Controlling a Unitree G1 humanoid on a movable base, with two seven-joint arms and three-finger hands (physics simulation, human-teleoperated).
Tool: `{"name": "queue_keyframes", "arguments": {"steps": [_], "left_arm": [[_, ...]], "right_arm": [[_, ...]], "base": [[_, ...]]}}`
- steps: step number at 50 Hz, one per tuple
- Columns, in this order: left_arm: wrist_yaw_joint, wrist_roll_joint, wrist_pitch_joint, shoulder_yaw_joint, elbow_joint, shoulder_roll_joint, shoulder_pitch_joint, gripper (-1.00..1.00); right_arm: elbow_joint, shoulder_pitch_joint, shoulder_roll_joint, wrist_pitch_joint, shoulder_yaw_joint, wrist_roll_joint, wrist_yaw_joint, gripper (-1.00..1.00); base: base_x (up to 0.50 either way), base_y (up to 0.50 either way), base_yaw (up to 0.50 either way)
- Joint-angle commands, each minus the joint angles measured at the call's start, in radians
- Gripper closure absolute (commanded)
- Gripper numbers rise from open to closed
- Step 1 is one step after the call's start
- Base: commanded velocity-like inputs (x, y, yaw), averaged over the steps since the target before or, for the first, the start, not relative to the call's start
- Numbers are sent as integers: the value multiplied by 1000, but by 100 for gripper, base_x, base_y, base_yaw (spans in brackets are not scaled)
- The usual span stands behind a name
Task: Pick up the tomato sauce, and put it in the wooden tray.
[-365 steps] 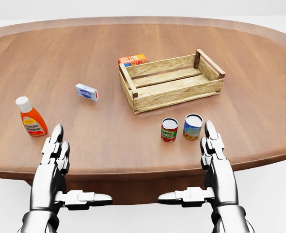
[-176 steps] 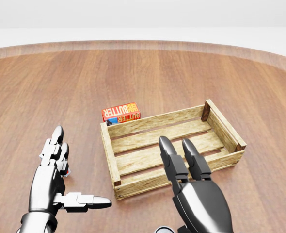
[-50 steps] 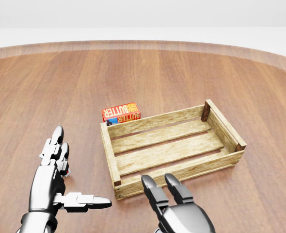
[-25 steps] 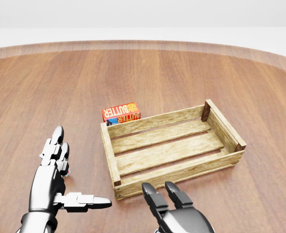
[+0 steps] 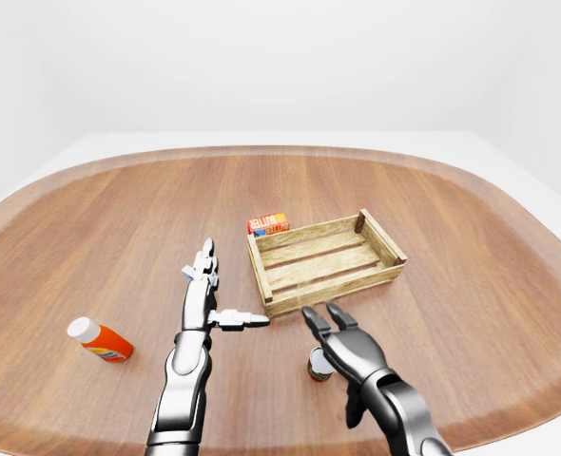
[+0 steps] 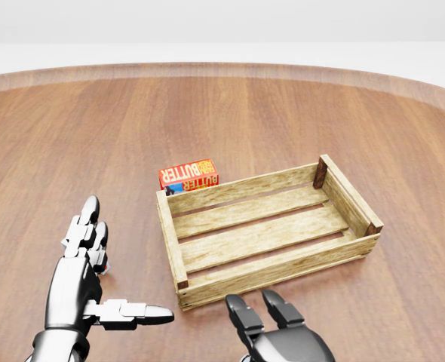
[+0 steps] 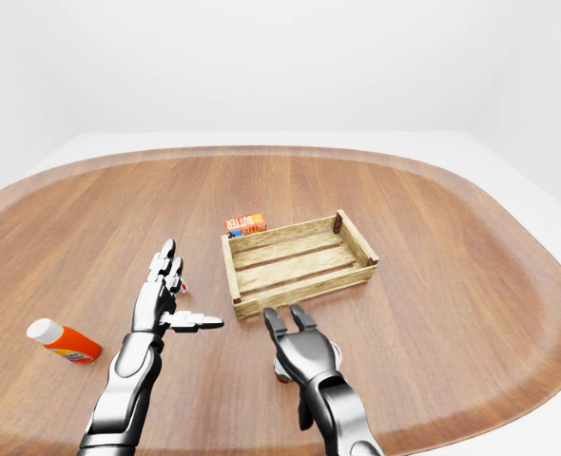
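Observation:
The wooden tray (image 5: 287, 292) is a slatted crate lying empty near the middle of the table. In the left-eye view a small can with a red label, the tomato sauce (image 5: 315, 367), stands below the tray, mostly hidden under my right hand (image 5: 332, 334). That hand hovers over the can with its fingers open and stretched toward the tray; I cannot tell whether it touches the can. In the head view only its fingertips (image 6: 237, 311) show at the bottom edge. My left hand (image 5: 204, 293) is open and empty, left of the tray.
A red butter box (image 5: 268, 224) lies against the tray's upper left wall. An orange bottle with a white cap (image 5: 100, 339) lies at the left. A small blue-white box (image 5: 189, 273) sits behind my left hand. A second can seen earlier is partly hidden.

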Motion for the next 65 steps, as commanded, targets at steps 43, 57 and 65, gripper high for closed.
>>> {"name": "queue_keyframes", "arguments": {"steps": [43, 57, 65], "left_arm": [[-1, 4, -1, 0, 1, 0, 0, -100], [0, 3, -1, 0, 3, 0, -2, -100], [0, 3, 1, 0, 0, 0, -1, -100]], "right_arm": [[235, -167, 28, -129, -78, -102, -9, -100], [421, -235, 11, -129, -118, -109, -78, -100], [442, -237, 13, -129, -118, -109, -96, -100]], "base": [[0, 0, 0], [0, 0, 0], [0, 0, 0]]}}
